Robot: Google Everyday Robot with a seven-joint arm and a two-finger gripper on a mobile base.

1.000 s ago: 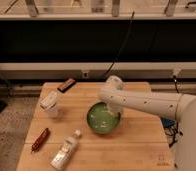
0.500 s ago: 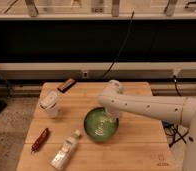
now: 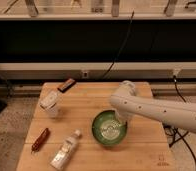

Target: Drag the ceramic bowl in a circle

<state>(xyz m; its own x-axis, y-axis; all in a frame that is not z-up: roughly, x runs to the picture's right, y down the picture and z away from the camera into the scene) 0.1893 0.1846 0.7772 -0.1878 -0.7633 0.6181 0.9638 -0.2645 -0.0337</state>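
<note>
The green glazed ceramic bowl [image 3: 109, 130] sits upright on the wooden table [image 3: 86, 112], near the front and right of the middle. Its paler mottled inside shows. My white arm reaches in from the right and bends down to the bowl. My gripper [image 3: 122, 119] is at the bowl's far right rim, touching it or just inside it. The arm's last link hides most of the gripper.
A clear cup [image 3: 49, 104] stands at the table's left. A dark flat bar [image 3: 67, 85] lies at the back left. A red-brown packet [image 3: 40, 139] and a lying plastic bottle [image 3: 65, 151] are at the front left, the bottle close to the bowl.
The bowl has slid with my gripper, first toward the table's front and slightly left, then to the right. The other items have not moved.
</note>
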